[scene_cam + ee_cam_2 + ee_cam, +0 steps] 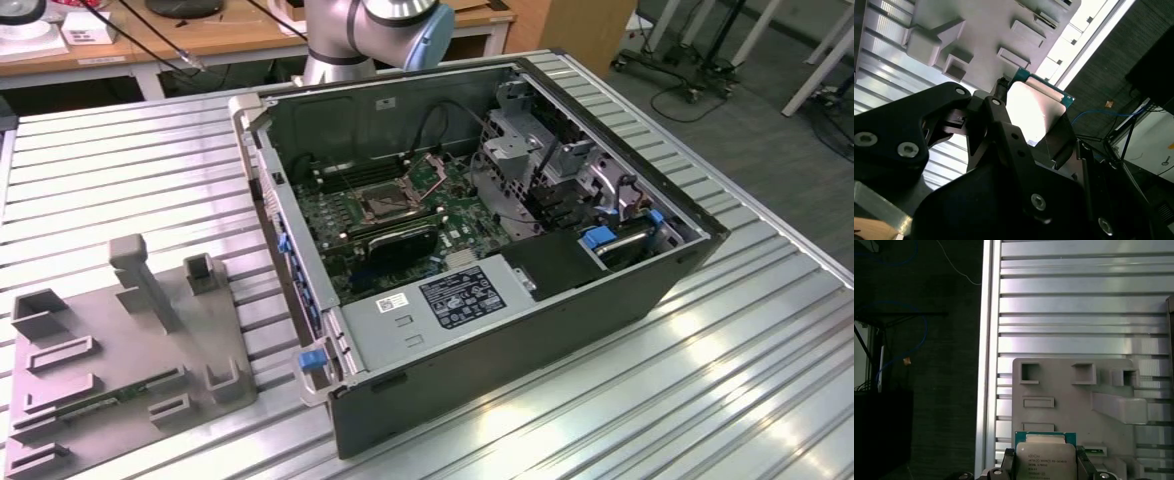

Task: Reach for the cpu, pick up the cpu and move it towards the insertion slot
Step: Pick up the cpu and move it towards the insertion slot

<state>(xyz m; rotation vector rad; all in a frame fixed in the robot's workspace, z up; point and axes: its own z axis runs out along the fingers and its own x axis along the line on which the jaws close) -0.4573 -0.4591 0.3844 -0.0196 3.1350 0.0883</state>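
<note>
First wrist view: the cpu is clamped in the gripper. Its two dark fingers press on opposite edges of the chip, so the claw is closed to the chip's width. The silvery top plate faces the camera, with a thin green rim along one edge.

In the second wrist view the chip's pale face catches the light between the black finger links. Beyond it lies the grey plastic tray with its rectangular recesses, resting on the slatted metal table.

In the exterior view the tray sits at about eight o'clock from the open computer case. The insertion slot is set in the green circuit board inside the case, toward ten o'clock of the case's middle and well apart from the tray.
</note>
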